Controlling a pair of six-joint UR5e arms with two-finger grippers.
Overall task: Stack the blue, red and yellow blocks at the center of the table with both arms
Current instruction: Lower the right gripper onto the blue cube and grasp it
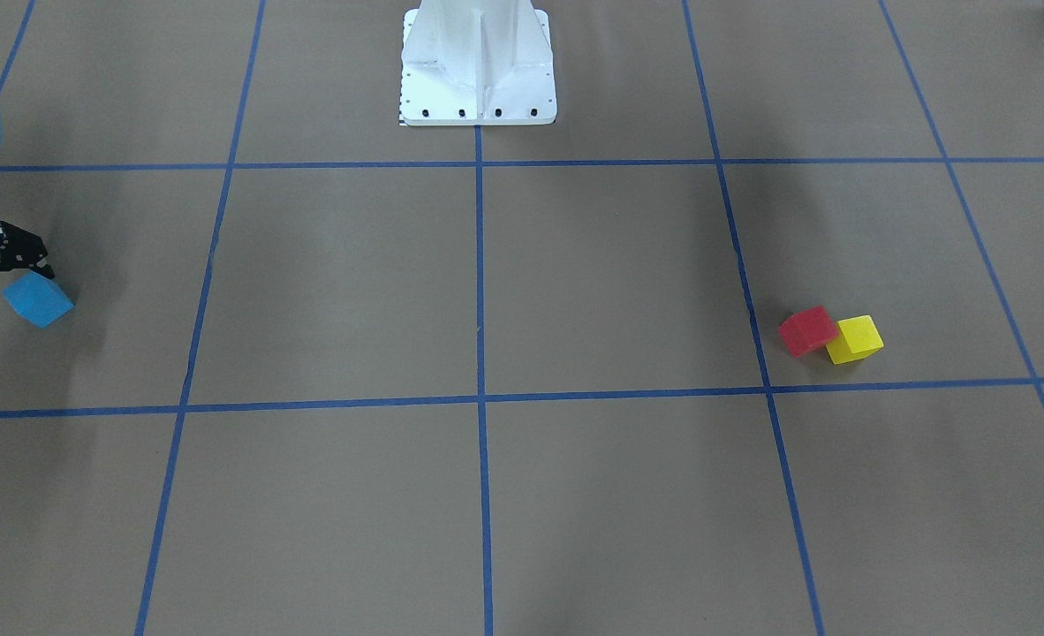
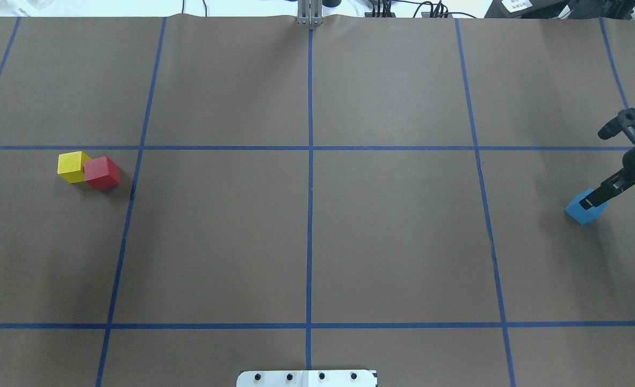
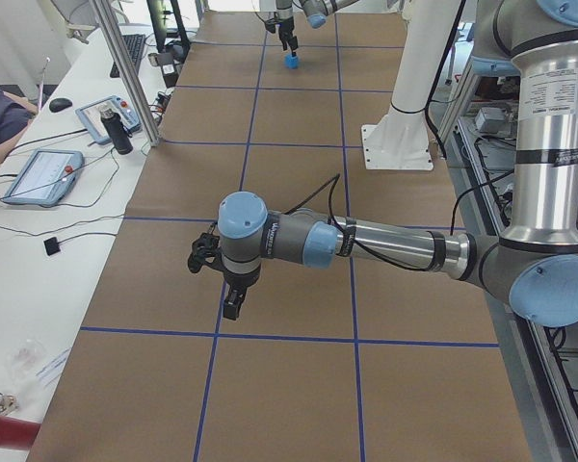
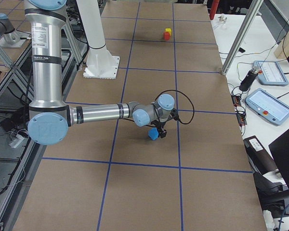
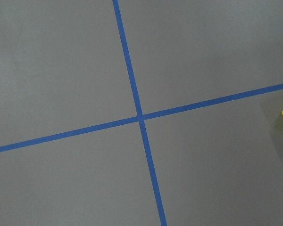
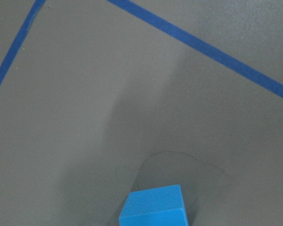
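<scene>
The blue block (image 2: 578, 213) sits at the far right of the overhead view, in the right-hand square of the middle row of the taped grid. The right gripper (image 2: 590, 200) reaches down to it from the right edge of that frame, and 1 dark finger lies across the block's upper corner. In the front-facing view the same pair shows at the left edge, with the black gripper against the block's upper left side. The right wrist camera has the block at bottom centre of its frame, with no finger in sight. I cannot tell whether the jaws are pinching the block or only standing around it, nor whether the block rests on the paper or is raised off it.

The red block (image 2: 101, 172) and the yellow block (image 2: 71, 166) lie at the left of the overhead view, also in the middle row. They touch each other, the red 1 to the right of the yellow and a little lower, just left of a tape line (image 2: 135, 177). They are well apart from the blue block, with the middle squares of the table (image 2: 392, 242) between them.

The left gripper (image 3: 233, 300) shows only in the left side view, near the centre of that frame, pointing down over the brown paper. From there I cannot tell how its jaws stand. Its wrist camera looks down on a crossing of 2 tape lines, with a sliver of yellow at the right edge.

The robot's white base (image 1: 478, 66) stands at top centre of the front-facing view.
</scene>
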